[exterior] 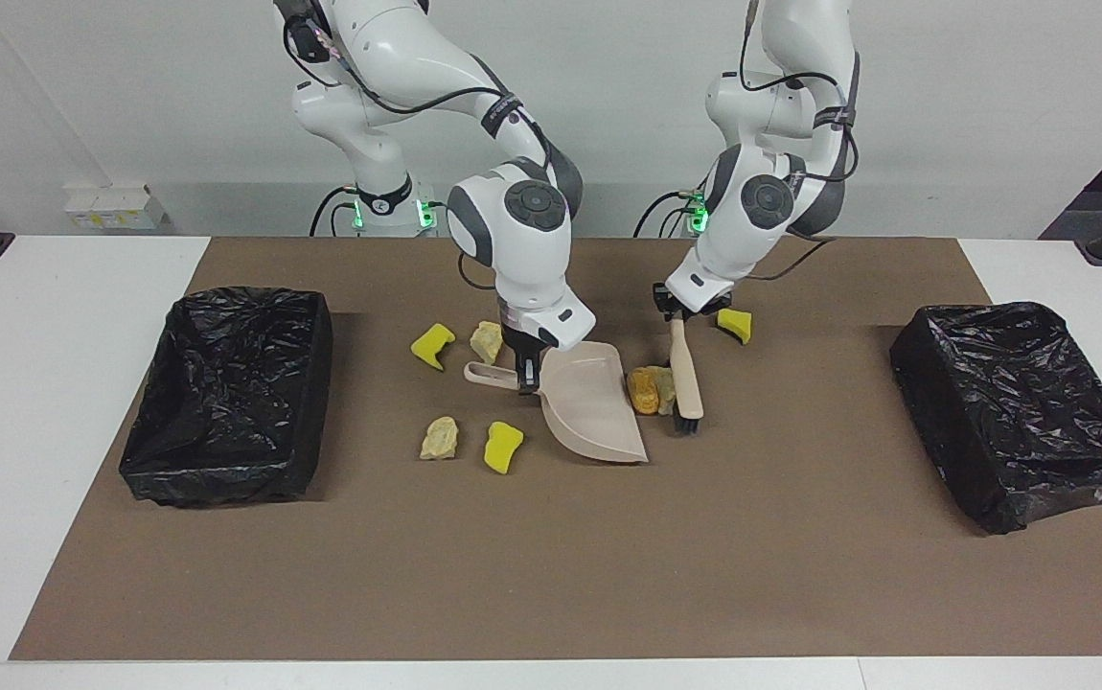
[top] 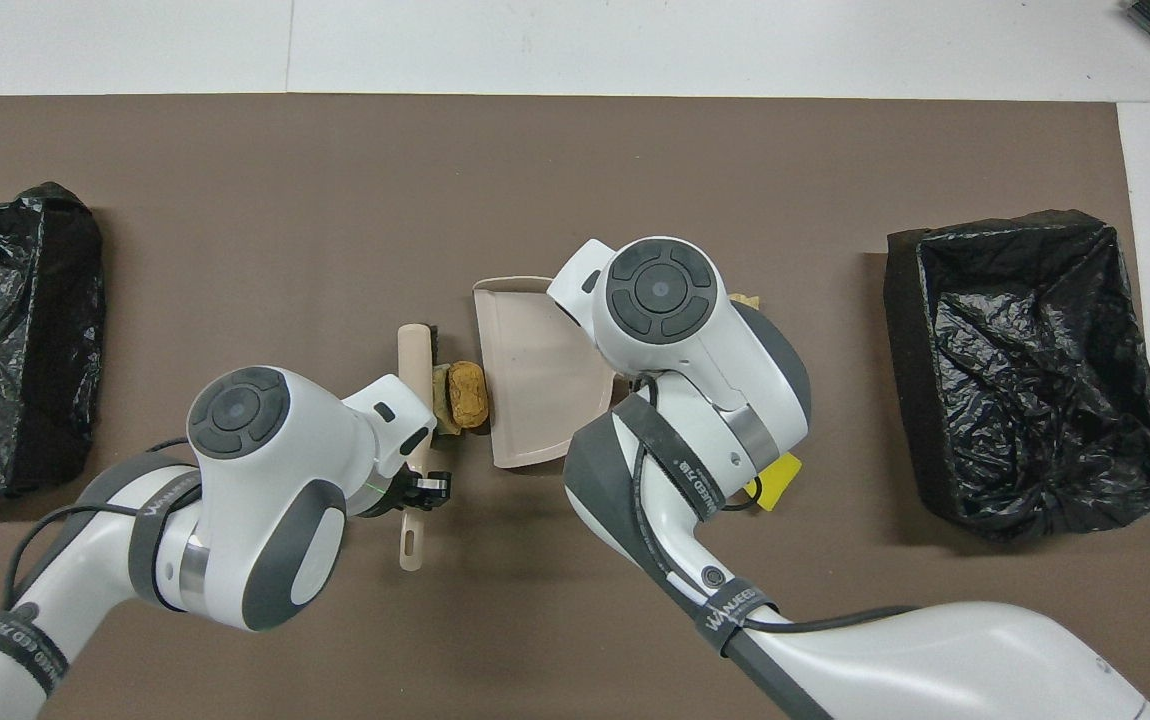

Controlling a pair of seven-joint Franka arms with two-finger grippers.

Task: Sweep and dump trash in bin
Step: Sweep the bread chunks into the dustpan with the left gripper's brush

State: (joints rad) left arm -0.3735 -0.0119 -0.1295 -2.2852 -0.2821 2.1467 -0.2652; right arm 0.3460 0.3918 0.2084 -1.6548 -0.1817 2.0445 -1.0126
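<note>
I hold the brush [exterior: 684,379] clamped in my left gripper [exterior: 677,312], its bristles against a dull tan lump, an orange-brown one [exterior: 645,390] just beyond it; my right gripper [exterior: 526,376] pinches the dustpan [exterior: 591,406] handle. Too quick a stroke could skid the trash past the pan's lip.

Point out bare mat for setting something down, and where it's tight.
Free: the mat strip farther from the robots than the dustpan, running between both bins. Crowded: the middle, with dustpan, brush, orange-brown lump and scattered trash under both grippers.
</note>
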